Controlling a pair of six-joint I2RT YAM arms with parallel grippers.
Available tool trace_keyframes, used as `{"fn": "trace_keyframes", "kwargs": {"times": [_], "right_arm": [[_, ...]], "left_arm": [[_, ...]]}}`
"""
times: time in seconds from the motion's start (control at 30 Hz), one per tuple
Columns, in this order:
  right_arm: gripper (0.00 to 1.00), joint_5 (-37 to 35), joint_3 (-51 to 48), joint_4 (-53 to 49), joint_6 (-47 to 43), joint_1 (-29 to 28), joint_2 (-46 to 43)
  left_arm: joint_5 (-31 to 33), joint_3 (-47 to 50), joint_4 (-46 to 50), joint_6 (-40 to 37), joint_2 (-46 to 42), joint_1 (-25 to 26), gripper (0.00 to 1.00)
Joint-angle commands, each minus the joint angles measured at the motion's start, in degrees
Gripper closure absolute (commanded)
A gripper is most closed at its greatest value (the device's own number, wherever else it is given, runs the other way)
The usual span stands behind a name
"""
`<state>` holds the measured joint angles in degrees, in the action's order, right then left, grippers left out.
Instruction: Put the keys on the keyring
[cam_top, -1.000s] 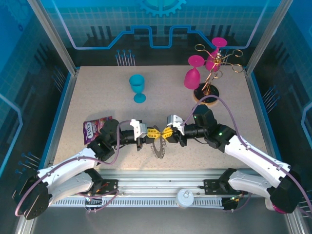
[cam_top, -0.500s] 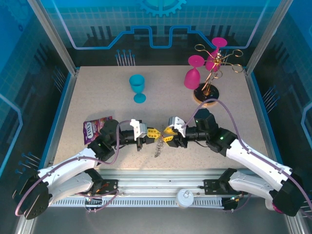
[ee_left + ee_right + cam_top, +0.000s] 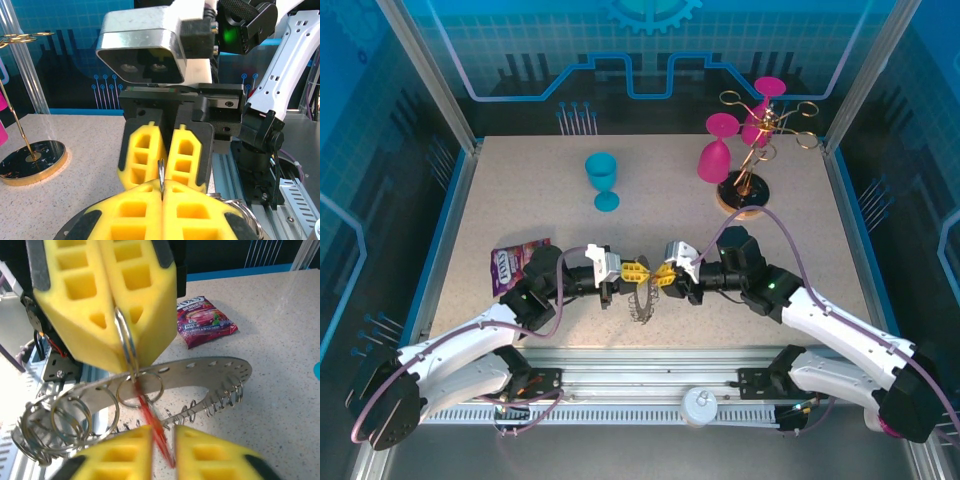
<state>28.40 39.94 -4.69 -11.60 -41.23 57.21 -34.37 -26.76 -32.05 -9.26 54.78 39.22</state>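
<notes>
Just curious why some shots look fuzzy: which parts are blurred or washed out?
Top external view: evenly lit, sharp throughout, the keyring tiny. Left wrist view: the nearest yellow fingertips are out of focus, the right gripper beyond crisp. Right wrist view: the red key is smeared, the lower left corner glares white, the snack packet is fairly sharp.

Bright, even light; soft shadows; blurred wrist-view foregrounds.

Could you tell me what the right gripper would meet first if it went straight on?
Probably the wire loop pinched by the left gripper, right ahead of the right gripper; depth is unclear.
</notes>
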Motion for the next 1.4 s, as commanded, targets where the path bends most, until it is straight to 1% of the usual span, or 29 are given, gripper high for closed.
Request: {"fn": "trace_keyframes", "kwargs": {"times": [0.0,0.1,0.3,0.47,0.63,0.7,0.83,0.97,1.03,1.07,1.1,1.2,1.23,1.3,1.33,1.37], "right_arm": [[0.93,-1.6,0.2,1.1,-0.6,-0.4,-1.0],[1.0,-2.7,1.5,-1.2,-1.6,-0.3,-1.4],[1.0,-3.1,5.4,-7.3,-4.1,-0.4,-1.3],[1.0,-3.7,7.3,-9.6,-4.9,-0.5,-1.6],[1.0,-7.9,8.5,-11.9,-5.9,-0.7,-2.2],[1.0,-10.7,9.2,-13.0,-6.3,-1.1,-2.1],[1.0,-13.4,10.1,-13.6,-7.0,-2.0,-0.9],[1.0,-15.6,13.2,-14.6,-7.5,-2.3,1.4],[1.0,-17.5,14.1,-14.8,-7.7,-2.5,2.7],[1.0,-18.7,14.5,-14.8,-7.9,-2.4,3.5],[1.0,-19.7,14.9,-14.7,-8.0,-2.4,4.4],[1.0,-21.9,16.5,-14.2,-8.5,-2.4,7.8],[1.0,-22.2,17.1,-13.8,-8.5,-2.4,9.2],[1.0,-22.4,18.5,-12.2,-8.4,-2.6,12.2],[1.0,-22.2,19.4,-11.4,-8.4,-2.9,13.7],[1.0,-22.0,20.5,-10.4,-8.3,-3.2,15.6]], "left_arm": [[-0.5,0.5,-1.8,0.0,-1.0,0.3,1.0],[0.3,0.3,0.1,-0.9,-1.3,0.3,1.0],[1.7,-0.6,4.8,-3.3,-1.5,0.3,1.0],[3.3,-1.7,9.0,-5.0,-1.5,0.2,1.0],[5.0,-3.1,13.6,-7.1,-1.5,0.3,1.0],[6.1,-4.3,16.9,-8.4,-1.2,0.3,1.0],[8.2,-6.5,23.0,-10.8,0.1,0.3,1.0],[10.4,-6.1,22.8,-10.6,1.2,0.3,0.99],[11.2,-4.6,20.0,-9.1,1.0,0.2,0.84],[11.8,-3.7,18.3,-8.2,0.7,0.3,0.73],[12.2,-2.8,16.8,-7.1,0.3,0.2,0.64],[14.7,0.0,12.4,-3.7,-1.8,0.3,0.47],[16.1,1.0,10.8,-2.6,-2.9,0.2,0.43],[20.8,3.2,7.5,0.0,-6.3,0.2,0.34],[23.5,4.1,6.4,1.1,-8.3,0.2,0.32],[27.8,4.9,5.6,2.5,-10.7,0.2,0.28]]}}
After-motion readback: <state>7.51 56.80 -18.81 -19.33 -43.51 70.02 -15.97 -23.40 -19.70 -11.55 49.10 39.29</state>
